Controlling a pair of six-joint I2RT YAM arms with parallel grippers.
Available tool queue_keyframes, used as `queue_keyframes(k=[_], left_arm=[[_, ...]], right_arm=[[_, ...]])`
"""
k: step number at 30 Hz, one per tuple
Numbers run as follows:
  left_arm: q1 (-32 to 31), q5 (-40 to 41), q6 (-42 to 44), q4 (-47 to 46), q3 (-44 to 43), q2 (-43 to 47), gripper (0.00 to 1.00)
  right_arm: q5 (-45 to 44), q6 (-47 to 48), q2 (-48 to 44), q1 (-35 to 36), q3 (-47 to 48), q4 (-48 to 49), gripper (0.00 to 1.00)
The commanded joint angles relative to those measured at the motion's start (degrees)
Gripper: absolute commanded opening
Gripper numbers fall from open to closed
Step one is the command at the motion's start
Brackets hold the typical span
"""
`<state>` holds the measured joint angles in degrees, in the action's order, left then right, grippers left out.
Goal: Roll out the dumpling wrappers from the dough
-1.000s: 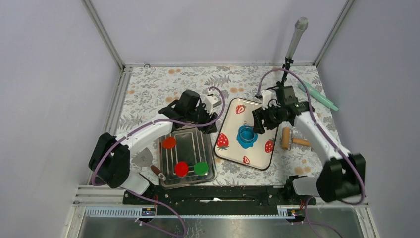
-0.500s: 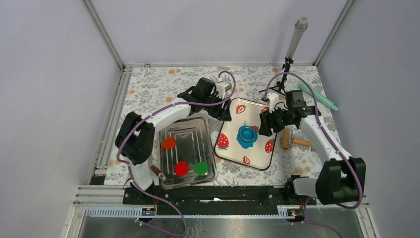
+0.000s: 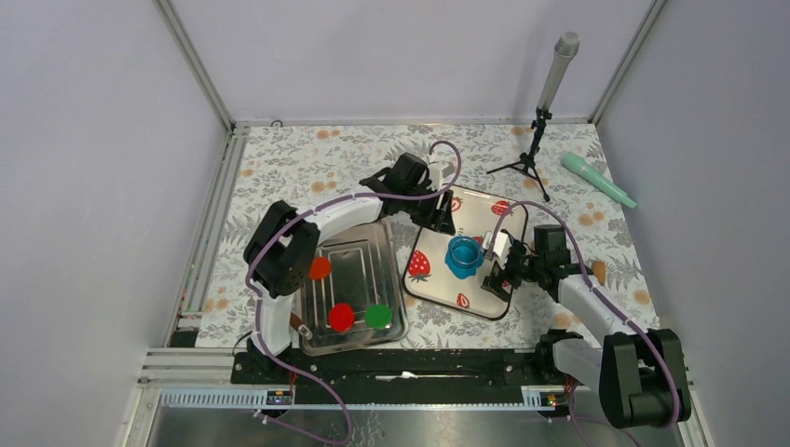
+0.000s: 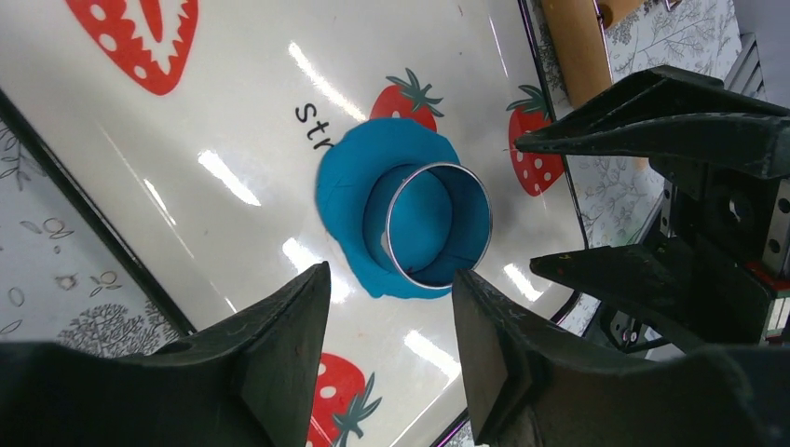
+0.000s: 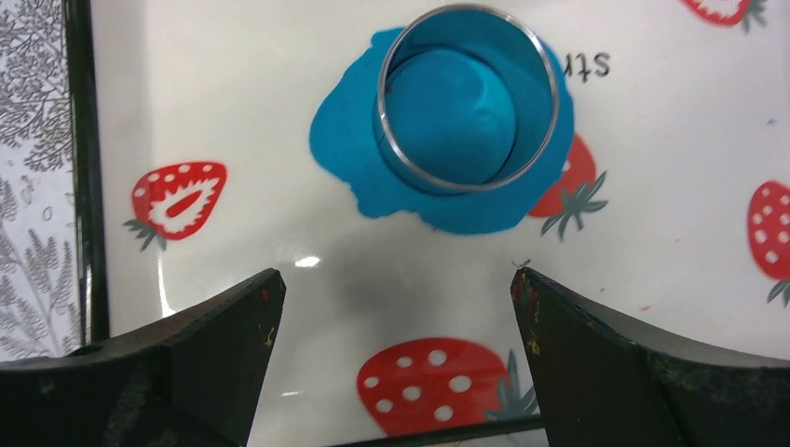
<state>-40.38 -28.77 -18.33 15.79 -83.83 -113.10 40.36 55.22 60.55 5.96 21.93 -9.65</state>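
Note:
The blue dough (image 3: 463, 265) lies flattened and ragged in the middle of the white strawberry tray (image 3: 436, 281). A metal ring cutter (image 3: 462, 251) stands on it. My left gripper (image 3: 438, 219) is open and empty over the tray's far left edge. In the left wrist view the dough (image 4: 349, 200) and the ring (image 4: 438, 223) lie just beyond the left gripper (image 4: 391, 307). My right gripper (image 3: 497, 273) is open and empty at the tray's near right. In the right wrist view the dough (image 5: 349, 158) and the ring (image 5: 466, 98) lie ahead of the right gripper (image 5: 396, 298).
A metal tray (image 3: 354, 256) left of the strawberry tray holds two red discs and a green disc (image 3: 377, 316). A wooden rolling pin (image 4: 578, 37) lies right of the strawberry tray, mostly hidden under my right arm. A microphone stand (image 3: 538, 126) and a green tool (image 3: 598, 180) stand at the back right.
My left arm has swung right, from over the metal tray to the strawberry tray. My right gripper has come down and opened fully at the tray's near right edge.

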Motion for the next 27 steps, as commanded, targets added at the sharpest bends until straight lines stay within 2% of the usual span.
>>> queue_keyframes(k=[1, 3, 9, 18, 27], left_arm=[[-1.2, -1.2, -2.7, -5.1, -3.6, -1.8, 0.54], [-2.0, -0.3, -3.4, -5.0, -4.5, -3.3, 0.54], [-2.9, 2.2, -5.1, -5.1, -5.2, -4.8, 0.53], [-2.6, -0.2, -6.5, -6.1, -5.1, -5.8, 0.51], [-4.0, 2.6, -3.5, -2.9, -7.2, -8.0, 0.45]], right_arm=[[4.1, 1.8, 3.0, 0.2, 1.9, 8.9, 1.0], [3.8, 1.4, 4.4, 0.2, 2.1, 12.0, 1.0], [2.0, 3.7, 8.8, 0.2, 4.0, 13.1, 0.97], [1.7, 7.2, 12.9, 0.3, 5.2, 14.0, 0.93], [0.7, 8.8, 17.0, 0.8, 8.0, 13.6, 0.89]])
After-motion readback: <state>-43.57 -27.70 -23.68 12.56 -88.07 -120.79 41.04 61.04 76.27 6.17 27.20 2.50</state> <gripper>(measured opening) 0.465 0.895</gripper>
